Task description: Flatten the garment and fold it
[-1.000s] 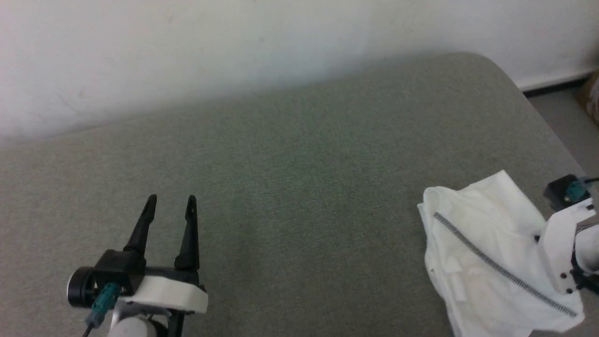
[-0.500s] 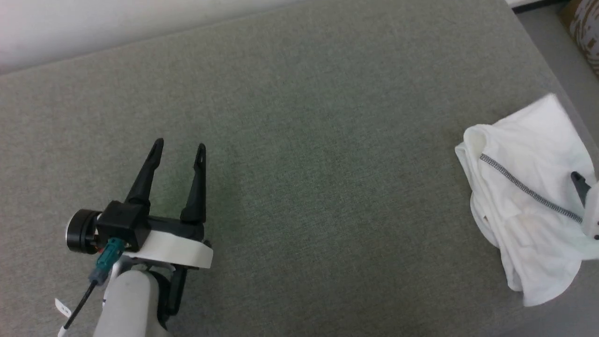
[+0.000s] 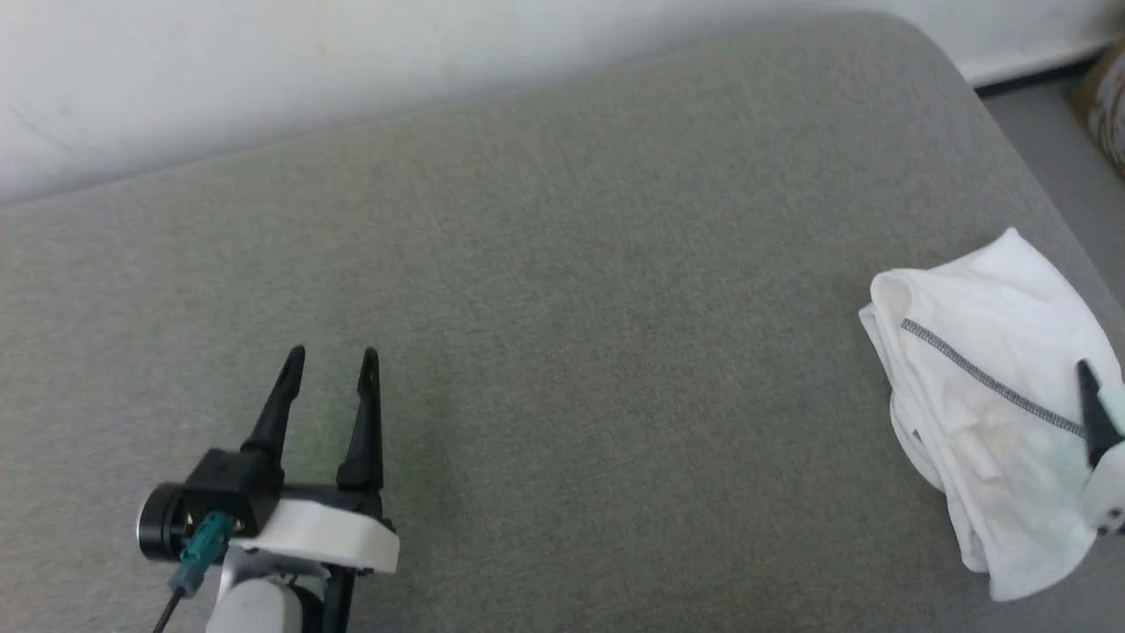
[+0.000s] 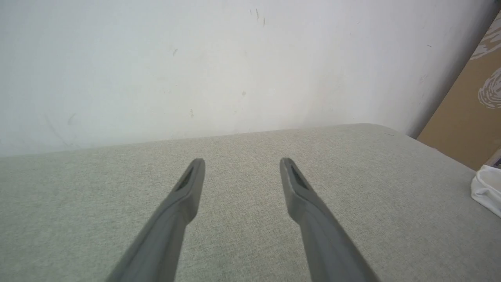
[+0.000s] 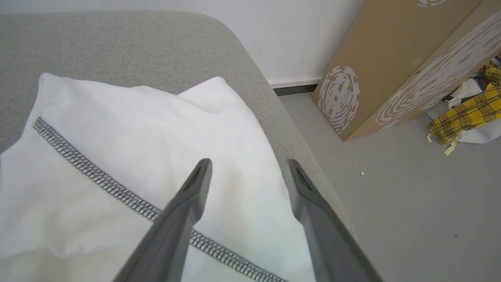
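At the table's (image 3: pixel 571 308) right edge, the garment (image 3: pixel 984 387) is lying folded. The right tool (image 5: pixel 248 162) is hovering just over it and the left tool (image 3: pixel 332 352) at near left, both gaping wide, empty. Folding looks done; the next move is likely drawing the right tool back.

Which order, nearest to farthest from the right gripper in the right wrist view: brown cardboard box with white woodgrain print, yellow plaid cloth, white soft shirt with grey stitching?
1. Directly under the right gripper, on the grey cushion: white soft shirt.
2. Up and right, on the floor: brown cardboard box.
3. Far right, past the box's near corner: yellow plaid cloth.
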### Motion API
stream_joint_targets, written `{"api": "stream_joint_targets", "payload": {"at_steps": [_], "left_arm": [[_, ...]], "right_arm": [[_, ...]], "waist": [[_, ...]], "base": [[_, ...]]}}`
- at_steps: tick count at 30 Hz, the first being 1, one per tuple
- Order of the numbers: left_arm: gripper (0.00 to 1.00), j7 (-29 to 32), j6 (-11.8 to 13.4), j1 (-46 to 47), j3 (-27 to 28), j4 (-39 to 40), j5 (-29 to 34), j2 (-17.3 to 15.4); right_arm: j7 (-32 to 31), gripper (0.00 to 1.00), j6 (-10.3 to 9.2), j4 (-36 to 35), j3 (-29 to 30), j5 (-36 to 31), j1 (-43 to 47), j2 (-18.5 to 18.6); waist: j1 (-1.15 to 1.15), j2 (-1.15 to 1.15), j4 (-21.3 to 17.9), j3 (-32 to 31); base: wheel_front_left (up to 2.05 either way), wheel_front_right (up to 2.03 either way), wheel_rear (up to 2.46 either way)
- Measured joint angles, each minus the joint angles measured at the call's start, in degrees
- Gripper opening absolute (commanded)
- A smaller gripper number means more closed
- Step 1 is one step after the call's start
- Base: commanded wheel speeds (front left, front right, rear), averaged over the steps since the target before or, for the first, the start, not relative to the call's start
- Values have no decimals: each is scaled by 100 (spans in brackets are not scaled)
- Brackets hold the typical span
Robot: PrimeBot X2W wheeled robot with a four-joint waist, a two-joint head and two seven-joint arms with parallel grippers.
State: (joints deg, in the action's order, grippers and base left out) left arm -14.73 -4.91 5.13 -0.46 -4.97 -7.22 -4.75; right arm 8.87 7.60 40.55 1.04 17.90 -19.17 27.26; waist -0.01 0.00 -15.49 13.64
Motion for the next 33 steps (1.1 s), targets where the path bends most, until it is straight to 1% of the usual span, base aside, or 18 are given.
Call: {"api": "stream_joint_targets", "payload": {"at_steps": [4, 7, 11, 16, 20, 24, 28, 33], "left_arm": [[100, 0, 0, -215, 20, -2, -36, 55], [100, 0, -1, -296, 4, -13, -46, 91], [100, 0, -2, -398, 5, -54, -89, 103], [100, 0, -3, -524, 71, -66, -87, 118], [100, 0, -8, -600, 232, -37, -85, 108], [100, 0, -15, -695, 393, -20, -80, 67], [100, 0, -62, -892, 485, -30, -57, -22], [100, 0, -111, -1163, 478, -146, -23, -60]], "right_arm": [[174, 100, 0, -779, 431, -238, 705, -509], [197, 100, 0, -1444, 584, -417, 1113, -946], [222, 100, 0, -2262, 597, -581, 1484, -1501], [153, 100, 0, -2981, 391, -738, 1727, -2000], [75, 100, 0, -3417, 157, -790, 1764, -2219], [23, 100, 0, -3776, -38, -966, 1991, -2312], [-56, 100, 0, -3953, -101, -1188, 2352, -2363], [-131, 100, 0, -4052, -130, -1245, 2670, -2394]], "waist": [[-1, 0, 171, -341], [-1, 0, 365, -522], [0, 0, 662, -721], [0, 0, 1039, -947], [0, 0, 1294, -1101], [1, 0, 1473, -1253], [0, 0, 1561, -1407], [0, 0, 1580, -1561]], "base": [[0, 0, 0], [0, 0, 0], [0, 0, 0], [0, 0, 0], [0, 0, 0], [0, 0, 0], [0, 0, 0], [0, 0, 0]]}}
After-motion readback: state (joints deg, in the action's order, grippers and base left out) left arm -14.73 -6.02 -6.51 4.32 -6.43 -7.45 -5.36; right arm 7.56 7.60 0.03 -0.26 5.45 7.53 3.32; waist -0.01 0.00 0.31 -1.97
